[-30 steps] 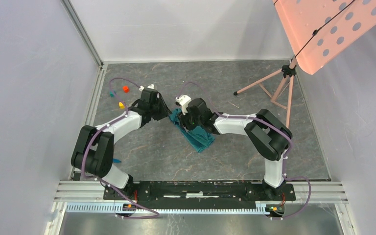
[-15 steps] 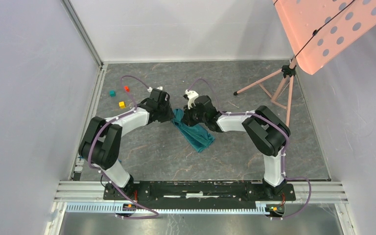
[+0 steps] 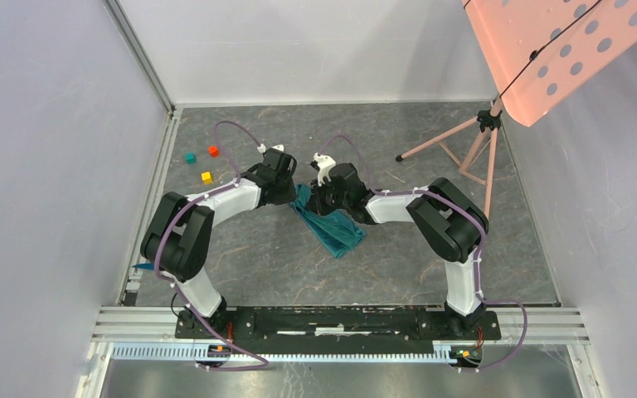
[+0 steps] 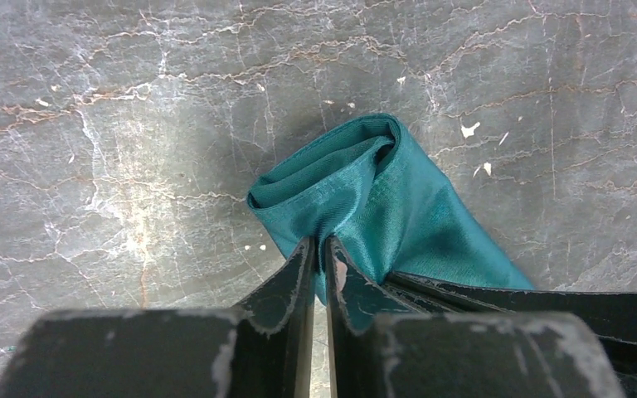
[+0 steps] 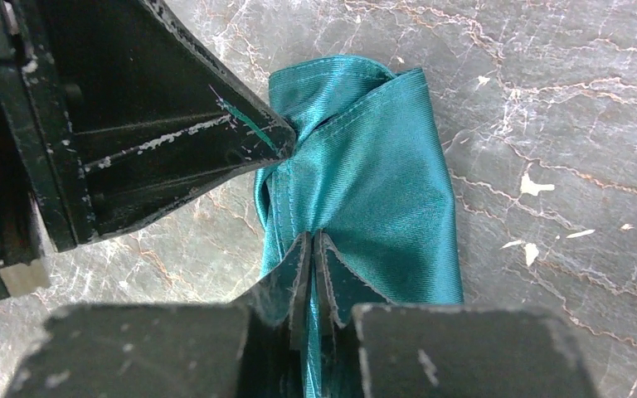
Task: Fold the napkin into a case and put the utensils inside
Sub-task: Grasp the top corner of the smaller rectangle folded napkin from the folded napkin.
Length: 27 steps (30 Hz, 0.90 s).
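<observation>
On the marble table (image 3: 398,249), the glossy teal napkin (image 3: 332,225) lies folded narrow.

A grey desk (image 3: 398,265) with pale, marble-like veining fills the enclosure; close up, its surface is flecked with small white chips (image 4: 469,130). Plain, pale lavender-white walls close it in on the left (image 3: 41,166), at the back (image 3: 323,50) and on the right (image 3: 605,207), with a slanting metal post (image 3: 141,54) in the back-left corner. A ribbed aluminium rail (image 3: 547,319) runs along the near edge. At the back right stands a pink tripod (image 3: 464,153) carrying a salmon-pink perforated panel (image 3: 547,50). The light is soft and even.
</observation>
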Each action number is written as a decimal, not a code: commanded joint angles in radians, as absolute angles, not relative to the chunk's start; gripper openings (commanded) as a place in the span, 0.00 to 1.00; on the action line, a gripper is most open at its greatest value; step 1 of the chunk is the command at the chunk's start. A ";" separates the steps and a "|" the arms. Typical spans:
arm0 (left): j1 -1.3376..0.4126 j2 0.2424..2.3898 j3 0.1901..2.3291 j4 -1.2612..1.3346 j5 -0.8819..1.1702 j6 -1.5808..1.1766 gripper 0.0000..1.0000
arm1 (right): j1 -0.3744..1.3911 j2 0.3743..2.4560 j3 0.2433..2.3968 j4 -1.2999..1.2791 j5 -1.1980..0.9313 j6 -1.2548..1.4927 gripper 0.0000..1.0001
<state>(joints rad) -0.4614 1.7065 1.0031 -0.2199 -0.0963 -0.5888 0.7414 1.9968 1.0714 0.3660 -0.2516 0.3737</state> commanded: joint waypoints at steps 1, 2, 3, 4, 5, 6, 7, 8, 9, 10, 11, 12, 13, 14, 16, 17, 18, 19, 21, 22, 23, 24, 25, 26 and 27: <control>-0.476 1.689 1.036 -0.213 -0.123 -0.538 0.13 | 0.747 2.009 1.097 0.428 -0.270 0.403 0.07; -0.476 1.683 1.031 -0.207 -0.107 -0.541 0.10 | 0.750 2.011 1.096 0.437 -0.268 0.416 0.06; -0.476 1.676 1.028 -0.200 -0.088 -0.550 0.08 | 0.752 2.014 1.096 0.443 -0.263 0.430 0.05; -0.476 1.673 1.026 -0.198 -0.066 -0.559 0.07 | 0.754 2.018 1.095 0.456 -0.259 0.452 0.04; -0.476 1.671 1.025 -0.195 -0.046 -0.571 0.06 | 0.755 2.024 1.094 0.466 -0.255 0.475 0.04; -0.476 1.668 1.020 -0.187 -0.022 -0.584 0.06 | 0.757 2.032 1.097 0.485 -0.257 0.502 0.03; -0.475 1.665 1.012 -0.177 -0.007 -0.600 0.05 | 0.761 2.045 1.106 0.498 -0.255 0.520 0.03; -0.476 1.661 1.005 -0.166 -0.005 -0.612 0.05 | 0.771 2.059 1.123 0.500 -0.240 0.525 0.03; -0.476 1.658 0.996 -0.157 -0.005 -0.624 0.05 | 0.783 2.072 1.141 0.493 -0.221 0.518 0.02; -0.473 1.654 0.990 -0.150 0.016 -0.629 0.05 | 0.791 2.091 1.172 0.472 -0.207 0.505 0.01; -0.471 1.654 0.988 -0.151 0.012 -0.631 0.05 | 0.793 2.101 1.188 0.442 -0.196 0.499 0.01; -0.468 1.654 0.989 -0.156 0.010 -0.630 0.04 | 0.793 2.097 1.182 0.446 -0.192 0.492 0.01; -0.462 1.654 0.989 -0.160 0.014 -0.629 0.04 | 0.794 2.085 1.170 0.449 -0.190 0.478 0.02; -0.455 1.653 0.987 -0.159 0.022 -0.629 0.04 | 0.794 2.071 1.164 0.429 -0.179 0.447 0.03; -0.447 1.651 0.980 -0.155 0.026 -0.626 0.04 | 0.793 2.039 1.164 0.376 -0.190 0.371 0.08; -0.446 1.651 0.979 -0.157 0.026 -0.622 0.04 | 0.793 2.016 1.169 0.338 -0.195 0.316 0.11; -0.446 1.651 0.977 -0.161 0.026 -0.616 0.04 | 0.794 1.989 1.159 0.311 -0.188 0.264 0.15; -0.444 1.652 0.976 -0.161 0.023 -0.612 0.04 | 0.797 1.964 1.143 0.305 -0.171 0.223 0.23; -0.441 1.652 0.970 -0.159 0.025 -0.610 0.03 | 0.800 1.917 1.113 0.309 -0.156 0.143 0.35; -0.439 1.652 0.966 -0.157 0.028 -0.610 0.03 | 0.803 1.901 1.101 0.314 -0.152 0.099 0.40; -0.438 1.651 0.964 -0.152 0.030 -0.609 0.03 | 0.810 1.894 1.094 0.319 -0.152 0.055 0.43; -0.438 1.650 0.962 -0.151 0.029 -0.609 0.03 | 0.816 1.892 1.093 0.318 -0.142 0.027 0.45; -0.437 1.650 0.964 -0.151 0.029 -0.609 0.03 | 0.824 1.893 1.093 0.324 -0.137 0.009 0.47; -0.438 1.648 0.963 -0.152 0.028 -0.607 0.03 | 0.828 1.897 1.094 0.328 -0.133 0.008 0.49; -0.436 1.648 0.963 -0.153 0.027 -0.607 0.02 | 0.832 1.906 1.102 0.331 -0.127 -0.005 0.49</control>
